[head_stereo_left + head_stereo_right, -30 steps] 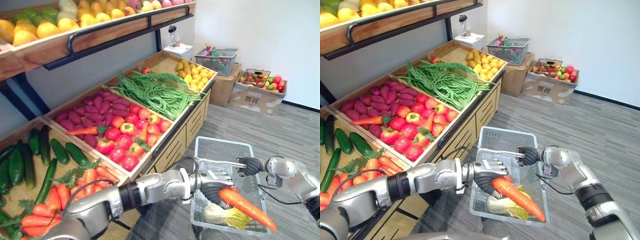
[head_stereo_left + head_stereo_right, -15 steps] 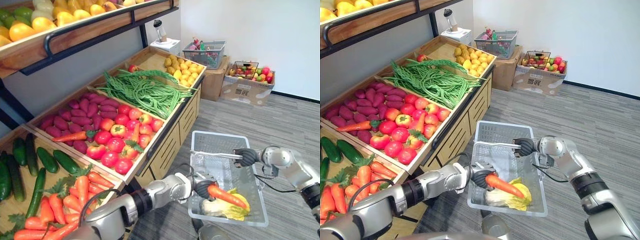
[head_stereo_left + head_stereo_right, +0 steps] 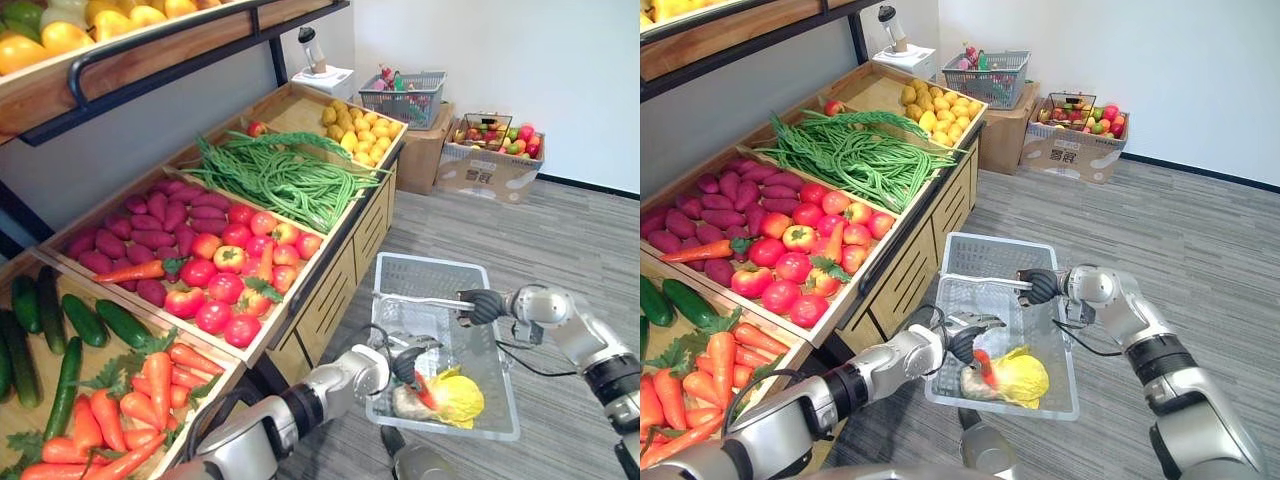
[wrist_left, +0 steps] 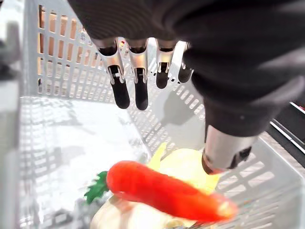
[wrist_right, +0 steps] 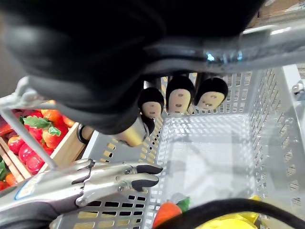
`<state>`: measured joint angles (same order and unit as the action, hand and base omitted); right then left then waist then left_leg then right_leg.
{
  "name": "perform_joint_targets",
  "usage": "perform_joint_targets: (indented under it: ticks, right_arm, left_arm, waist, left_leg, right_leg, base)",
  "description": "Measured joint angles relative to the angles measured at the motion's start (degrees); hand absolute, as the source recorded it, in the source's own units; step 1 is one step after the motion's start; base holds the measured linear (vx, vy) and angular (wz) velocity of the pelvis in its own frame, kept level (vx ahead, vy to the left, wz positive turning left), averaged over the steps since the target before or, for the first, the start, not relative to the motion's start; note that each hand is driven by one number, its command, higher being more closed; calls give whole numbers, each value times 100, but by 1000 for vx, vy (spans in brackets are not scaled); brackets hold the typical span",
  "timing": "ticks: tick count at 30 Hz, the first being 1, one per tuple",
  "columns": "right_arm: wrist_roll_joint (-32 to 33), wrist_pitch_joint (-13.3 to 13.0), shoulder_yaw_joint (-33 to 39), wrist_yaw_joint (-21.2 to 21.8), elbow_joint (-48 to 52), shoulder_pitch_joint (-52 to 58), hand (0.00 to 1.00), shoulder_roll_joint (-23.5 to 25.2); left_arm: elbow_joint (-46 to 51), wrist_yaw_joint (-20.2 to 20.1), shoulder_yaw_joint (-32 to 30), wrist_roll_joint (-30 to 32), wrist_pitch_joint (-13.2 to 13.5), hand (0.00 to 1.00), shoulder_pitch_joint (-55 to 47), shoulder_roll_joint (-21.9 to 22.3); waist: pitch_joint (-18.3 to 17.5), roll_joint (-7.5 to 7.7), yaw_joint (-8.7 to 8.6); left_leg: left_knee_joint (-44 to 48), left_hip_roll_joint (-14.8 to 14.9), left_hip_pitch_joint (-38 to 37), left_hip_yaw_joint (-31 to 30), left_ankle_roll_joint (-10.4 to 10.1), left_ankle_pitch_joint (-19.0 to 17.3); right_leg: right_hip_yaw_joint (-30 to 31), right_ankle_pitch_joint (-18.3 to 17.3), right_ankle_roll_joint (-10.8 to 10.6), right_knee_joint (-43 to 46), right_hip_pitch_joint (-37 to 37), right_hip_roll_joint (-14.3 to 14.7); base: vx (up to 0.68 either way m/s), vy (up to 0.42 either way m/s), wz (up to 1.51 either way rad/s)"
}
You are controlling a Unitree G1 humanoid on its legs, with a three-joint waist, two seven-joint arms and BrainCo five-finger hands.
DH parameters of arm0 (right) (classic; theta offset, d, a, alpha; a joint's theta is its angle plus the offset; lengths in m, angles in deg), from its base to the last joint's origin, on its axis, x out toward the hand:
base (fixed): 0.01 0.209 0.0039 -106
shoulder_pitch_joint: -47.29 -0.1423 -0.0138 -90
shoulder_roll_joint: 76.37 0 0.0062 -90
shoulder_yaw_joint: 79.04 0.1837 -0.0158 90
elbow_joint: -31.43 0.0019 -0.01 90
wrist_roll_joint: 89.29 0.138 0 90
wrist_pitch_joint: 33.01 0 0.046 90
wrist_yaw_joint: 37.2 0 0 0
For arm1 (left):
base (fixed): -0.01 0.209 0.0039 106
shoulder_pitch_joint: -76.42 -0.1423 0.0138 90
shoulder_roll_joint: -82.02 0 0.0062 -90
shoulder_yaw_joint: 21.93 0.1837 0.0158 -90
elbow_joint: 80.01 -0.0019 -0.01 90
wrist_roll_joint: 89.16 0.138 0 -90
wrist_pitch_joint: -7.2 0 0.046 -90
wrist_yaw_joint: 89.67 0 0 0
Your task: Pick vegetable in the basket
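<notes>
- Noted orange tapered carrot with green top [image 4: 167, 191] lying inside white slatted plastic basket [image 3: 430, 275], across a pale yellow leafy cabbage [image 3: 452, 398]; touched by no finger.
- Found left hand [image 3: 405, 362] poised just above the carrot, within the basket walls; fingers [image 4: 139, 90] straight, thumb apart, holding nothing.
- Found right hand [image 3: 1042, 287] curled tight round the basket's thin metal handle [image 3: 425, 300], holding the basket up over grey plank floor [image 3: 560, 230], just beside the wooden produce stand [image 3: 330, 290].
- Judged the placing step complete for this carrot: vegetable in the basket, left hand empty.
- Judged remaining: lift left hand clear of the basket without catching the handle overhead; right hand to hold the basket level meanwhile.
- Cannot tell from the task sentence whether more vegetables wanted; if so, a reach back to the stand.
- Logged further orange carrots [image 3: 110, 415] in the nearest crate, red tomatoes [image 3: 230, 290] and long green beans [image 3: 280, 175] further along, all well apart from the basket.
</notes>
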<state>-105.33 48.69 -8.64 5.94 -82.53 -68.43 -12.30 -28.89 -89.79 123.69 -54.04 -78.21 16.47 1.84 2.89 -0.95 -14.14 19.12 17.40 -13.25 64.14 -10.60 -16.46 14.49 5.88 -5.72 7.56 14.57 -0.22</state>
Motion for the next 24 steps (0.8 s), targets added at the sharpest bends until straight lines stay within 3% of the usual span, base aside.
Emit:
perform_joint_targets:
  ticks: [6,11,14,19,24]
  right_arm:
    - [-16,8,5,-9,-111,-14,100,43]
    - [-228,231,443,-136,-212,160,100,202]
    - [-283,361,980,-442,-366,531,100,442]
    - [-325,878,1899,-1159,-649,1283,100,1041]
    - [-286,1089,2623,-1659,-995,2016,100,1423]
  left_arm:
    - [2,236,-5,-25,-11,0,-22,-1]
    - [991,680,-238,-282,71,0,-152,-180]
    - [1822,827,-370,-647,320,0,-381,-427]
    - [3239,856,-561,-1215,854,0,-828,-969]
    - [4590,685,-1282,-2147,1256,0,-1703,-1496]
  waist:
    - [76,82,6]
    - [111,104,64]
    - [117,114,152]
    - [148,168,423]
    - [146,245,744]
  left_leg:
    - [-6,-8,62,-95,17,11]
    - [-24,-23,302,-472,80,51]
    - [-108,-36,351,-715,116,116]
    - [-200,-95,539,-1284,196,214]
    - [-630,-360,713,-1904,265,470]
  right_leg:
    - [-82,0,0,22,5,-58]
    - [-396,-7,-9,13,-6,-226]
    - [-649,-7,-9,-44,-136,-323]
    - [-1150,-7,-9,-157,-383,-553]
    - [-1685,-7,-8,-300,-609,-810]
  base:
    - [-32,-1,9]
    - [-32,1,35]
    - [-19,2,47]
    - [-39,10,53]
    - [-24,7,58]
